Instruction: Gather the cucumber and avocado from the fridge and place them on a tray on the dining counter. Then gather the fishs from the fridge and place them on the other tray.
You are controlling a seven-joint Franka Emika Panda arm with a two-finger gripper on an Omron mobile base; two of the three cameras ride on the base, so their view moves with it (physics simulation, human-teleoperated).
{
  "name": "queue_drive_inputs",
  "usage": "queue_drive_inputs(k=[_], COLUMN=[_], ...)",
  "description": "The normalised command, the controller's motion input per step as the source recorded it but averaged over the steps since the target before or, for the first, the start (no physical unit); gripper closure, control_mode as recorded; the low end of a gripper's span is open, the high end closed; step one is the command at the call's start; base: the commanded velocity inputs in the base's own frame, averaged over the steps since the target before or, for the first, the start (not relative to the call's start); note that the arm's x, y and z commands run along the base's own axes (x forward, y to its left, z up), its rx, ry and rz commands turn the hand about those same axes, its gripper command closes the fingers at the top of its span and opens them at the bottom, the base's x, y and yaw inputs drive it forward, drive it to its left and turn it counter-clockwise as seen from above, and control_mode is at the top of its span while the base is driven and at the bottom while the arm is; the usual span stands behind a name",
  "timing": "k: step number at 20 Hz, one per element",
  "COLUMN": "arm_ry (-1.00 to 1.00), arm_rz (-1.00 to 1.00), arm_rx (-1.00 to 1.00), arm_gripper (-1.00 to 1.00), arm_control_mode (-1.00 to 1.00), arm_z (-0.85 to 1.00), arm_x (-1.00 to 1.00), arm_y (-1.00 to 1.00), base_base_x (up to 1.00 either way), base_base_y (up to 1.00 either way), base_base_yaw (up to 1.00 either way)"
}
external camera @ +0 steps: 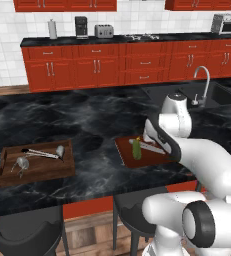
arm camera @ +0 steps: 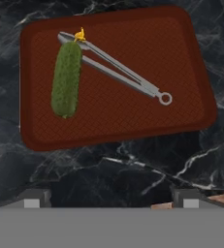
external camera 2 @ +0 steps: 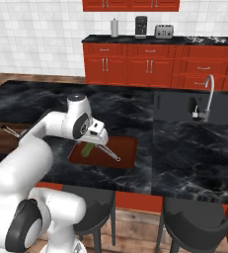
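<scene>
Cucumber (arm camera: 66,80) lies flat in red-brown tray (arm camera: 186,58) on dark marble table (arm camera: 108,174), touching metal tongs (arm camera: 118,72). Gripper (arm camera: 111,198) above tray edge, jaws spread wide, empty.

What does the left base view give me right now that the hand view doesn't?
Left base view alone: a wooden tray holding utensils at the counter's left, the sink faucet, red cabinets and two stools. Hand view alone: the tongs' ring end. Both: the red tray with the cucumber lying beside the tongs.
</scene>
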Motion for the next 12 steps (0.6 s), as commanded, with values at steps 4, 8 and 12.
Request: queue_drive_inputs(k=[4, 8, 12], arm_ry=[0.0, 0.0, 0.0], arm_rz=[0.01, 0.01, 0.01], arm_rx=[0.0, 0.0, 0.0], arm_gripper=[-1.0, -1.0, -1.0], arm_control_mode=[-1.0, -1.0, -1.0], arm_z=[0.41, 0.53, 0.53], arm_x=[-0.48, -0.39, -0.48], arm_y=[-0.06, 0.0, 0.0], base_base_x=[0.0, 0.0, 0.0], base_base_y=[0.0, 0.0, 0.0], base_base_yaw=[0.0, 0.0, 0.0])
